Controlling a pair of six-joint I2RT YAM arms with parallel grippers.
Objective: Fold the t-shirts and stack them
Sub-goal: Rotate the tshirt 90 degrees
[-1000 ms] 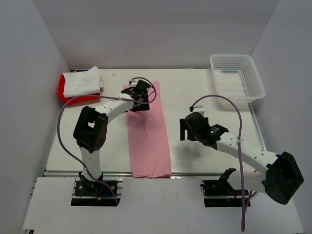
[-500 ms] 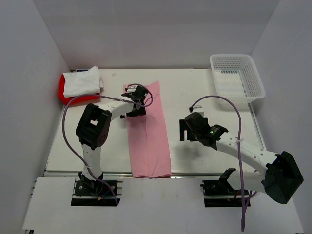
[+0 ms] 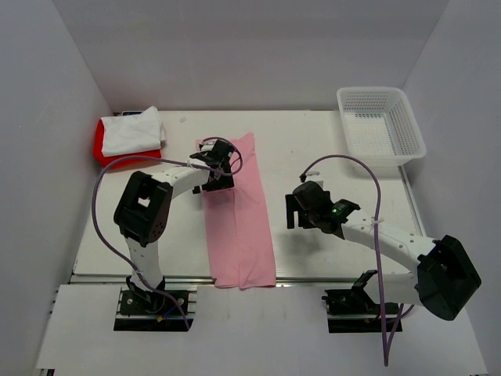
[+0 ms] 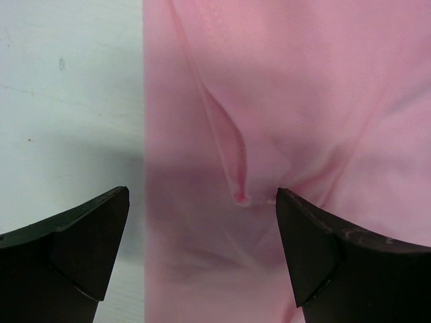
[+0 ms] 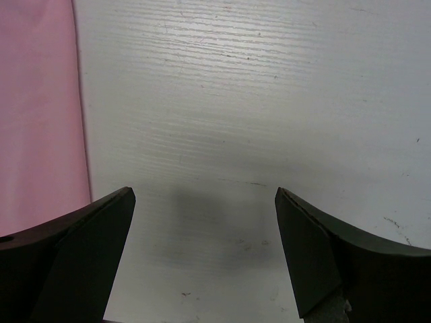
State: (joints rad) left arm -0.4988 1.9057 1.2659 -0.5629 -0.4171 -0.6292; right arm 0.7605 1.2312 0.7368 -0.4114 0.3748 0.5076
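At centre of the white table [image 3: 329, 149], a long-folded light pink cloth t-shirt [image 3: 239, 219]; the wide-open left gripper [image 4: 202, 195] straddles its left edge and raised crease [image 4: 232, 155]. The right gripper [image 5: 205, 195], also wide open, hovers beside. Likely risk: pinching one layer, unfolding it.

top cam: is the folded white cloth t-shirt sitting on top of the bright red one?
Yes, the folded white cloth t-shirt lies on the bright red cloth t-shirt, whose red edge shows along its left and near sides.
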